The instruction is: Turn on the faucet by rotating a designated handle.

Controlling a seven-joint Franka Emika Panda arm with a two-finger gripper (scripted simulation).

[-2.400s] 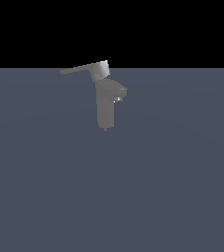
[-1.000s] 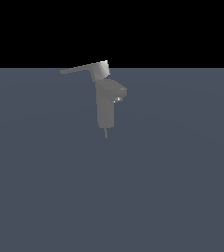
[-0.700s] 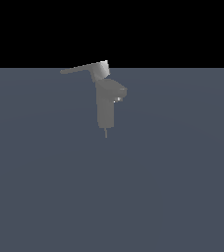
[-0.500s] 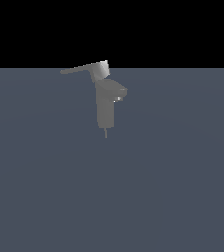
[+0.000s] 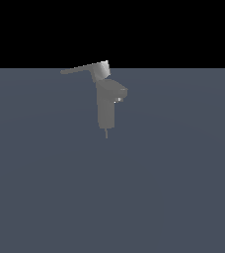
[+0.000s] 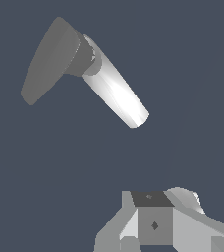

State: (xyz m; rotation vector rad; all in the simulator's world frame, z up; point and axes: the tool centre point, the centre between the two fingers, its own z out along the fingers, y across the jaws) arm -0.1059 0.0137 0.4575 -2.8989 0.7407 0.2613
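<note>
The faucet [image 5: 107, 106] stands out on the open floor, its handle [image 5: 80, 69] untouched, and the gripper [image 6: 153, 224] jaws can't be told.

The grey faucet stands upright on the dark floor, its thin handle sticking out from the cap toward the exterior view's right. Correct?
Not quite. The exterior view shows the handle projecting from the cap toward that view's left. The faucet does stand upright on the dark floor.

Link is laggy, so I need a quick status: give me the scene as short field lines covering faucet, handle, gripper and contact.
faucet: grey upright column, stubby spout toward the exterior view's right
handle: thin flat lever projecting from the cap toward the exterior view's left
gripper: only partly visible in the wrist view, absent from the exterior view; open or shut unclear
contact: none visible; gripper apart from the handle
</note>
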